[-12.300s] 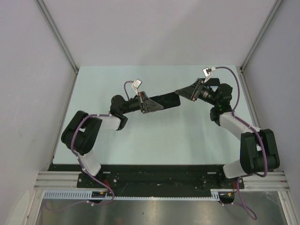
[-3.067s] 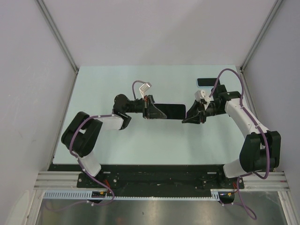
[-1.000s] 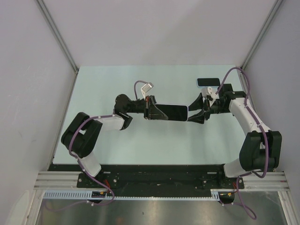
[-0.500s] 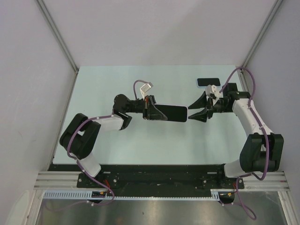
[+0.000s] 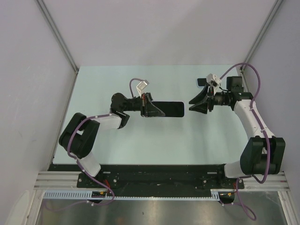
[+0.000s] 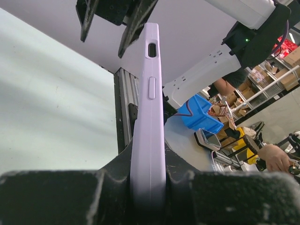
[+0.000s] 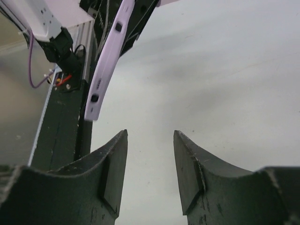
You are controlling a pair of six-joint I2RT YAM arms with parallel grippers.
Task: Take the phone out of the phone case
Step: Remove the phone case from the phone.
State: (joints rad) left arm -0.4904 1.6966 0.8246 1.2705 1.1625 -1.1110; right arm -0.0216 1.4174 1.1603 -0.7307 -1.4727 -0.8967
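Note:
My left gripper is shut on one end of the lilac phone case and holds it level above the table, its dark face up. In the left wrist view the case stands edge-on between my jaws. I cannot tell whether a phone sits inside it. My right gripper is open and empty, a short gap off the case's free end, pointing at it. The right wrist view shows its open jaws and the case beyond, upper left.
A dark flat slab with a pale rim lies on the pale green table at the back right, mostly hidden behind my right wrist. Grey walls and metal posts enclose the table on three sides.
My right gripper has drawn back from the case's free end toward the back right, still open. The left gripper and case have shifted slightly left. The slab is now mostly covered.

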